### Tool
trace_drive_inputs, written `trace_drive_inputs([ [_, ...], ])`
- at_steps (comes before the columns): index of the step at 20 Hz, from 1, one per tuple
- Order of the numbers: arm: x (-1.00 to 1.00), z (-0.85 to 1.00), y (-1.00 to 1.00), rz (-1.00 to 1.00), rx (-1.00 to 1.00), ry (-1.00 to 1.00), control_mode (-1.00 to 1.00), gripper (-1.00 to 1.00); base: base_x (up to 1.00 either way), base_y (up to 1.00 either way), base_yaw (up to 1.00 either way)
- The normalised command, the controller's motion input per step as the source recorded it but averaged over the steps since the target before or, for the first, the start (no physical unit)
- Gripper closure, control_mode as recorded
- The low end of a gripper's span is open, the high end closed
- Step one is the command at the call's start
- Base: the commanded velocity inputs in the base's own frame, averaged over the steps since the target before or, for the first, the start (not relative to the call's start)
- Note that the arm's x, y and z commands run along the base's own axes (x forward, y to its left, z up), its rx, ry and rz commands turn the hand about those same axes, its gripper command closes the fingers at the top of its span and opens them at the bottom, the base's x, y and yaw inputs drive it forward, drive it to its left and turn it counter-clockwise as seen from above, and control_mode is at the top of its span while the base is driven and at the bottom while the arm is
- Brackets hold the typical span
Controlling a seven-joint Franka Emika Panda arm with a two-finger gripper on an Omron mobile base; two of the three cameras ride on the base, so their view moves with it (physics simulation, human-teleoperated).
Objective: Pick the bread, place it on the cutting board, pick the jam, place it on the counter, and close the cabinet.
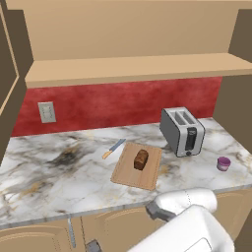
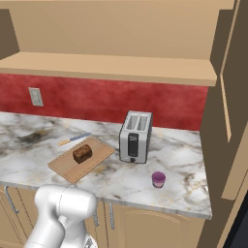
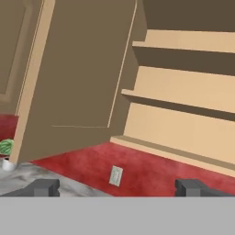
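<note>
Remaining step: closing cabinet, door swung open. Bread on cutting board, jam on counter near toaster. Gripper fingers spread, empty. Risk: open fingers glancing off door edge, leaving door ajar.

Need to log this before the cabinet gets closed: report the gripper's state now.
Gripper: open, jaws spread wide, holding nothing; it faces the open cabinet door and shelves.

You see a red wall with a white outlet, and small tan doors down low.
</note>
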Motion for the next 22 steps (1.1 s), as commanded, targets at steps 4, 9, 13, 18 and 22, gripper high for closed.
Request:
trace_drive_inputs([
  [4,0.10,0.00,0.33,0.02,0.00,0.00,-1.00,-1.00,0.00,0.00,0.00],
  [9,0.10,0.00,0.28,0.00,0.00,0.00,-1.00,-1.00,0.00,0.00,0.00],
  [13,0.09,0.00,0.27,0.00,0.00,0.00,-1.00,-1.00,0.00,0.00,0.00],
  [18,0.05,0.00,0.24,0.00,0.00,0.00,-1.00,-1.00,0.00,0.00,0.00],
  [22,0.00,0.00,0.21,0.00,0.00,0.00,-1.00,-1.00,0.00,0.00,0.00],
])
